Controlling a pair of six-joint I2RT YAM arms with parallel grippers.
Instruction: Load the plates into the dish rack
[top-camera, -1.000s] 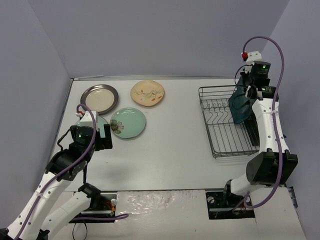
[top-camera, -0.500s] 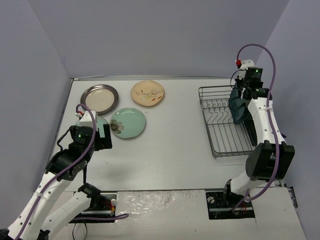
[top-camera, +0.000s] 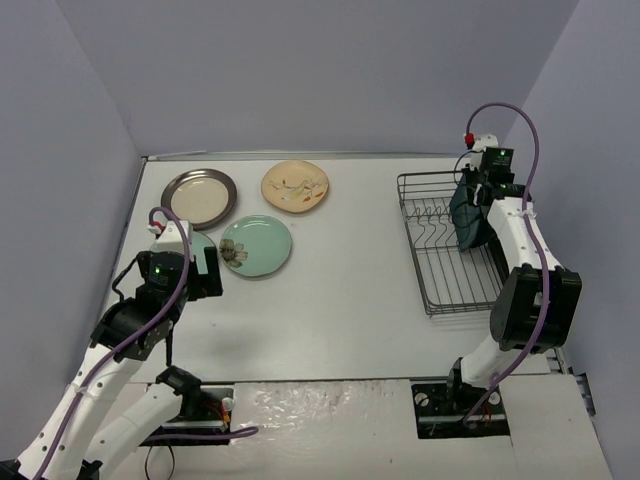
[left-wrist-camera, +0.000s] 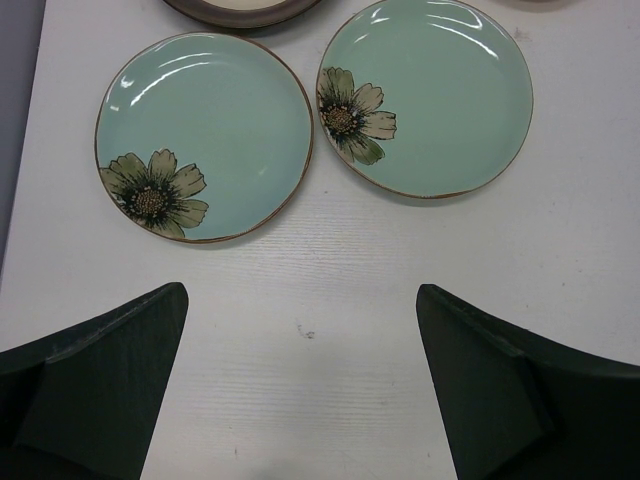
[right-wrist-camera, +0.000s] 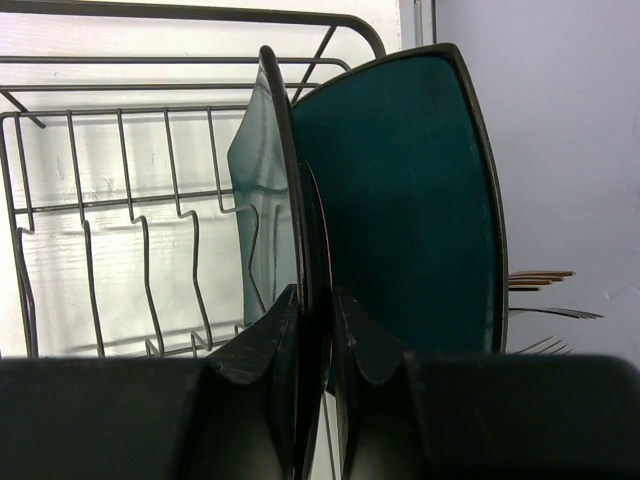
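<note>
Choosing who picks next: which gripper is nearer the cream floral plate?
Left. The left gripper hovers open by the mint plates, near-left of the cream floral plate; the right gripper is across the table at the dish rack, shut on a dark teal plate.

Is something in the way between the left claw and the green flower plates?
Nothing visible. The open left claw hangs over bare table, with the left flower plate and the right flower plate beyond it, nothing between.

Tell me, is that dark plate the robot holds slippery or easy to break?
Probably slippery: the teal plate looks glossy, and the right gripper pinches only its thin rim. Likely stiff and breakable, like glazed ceramic.
</note>
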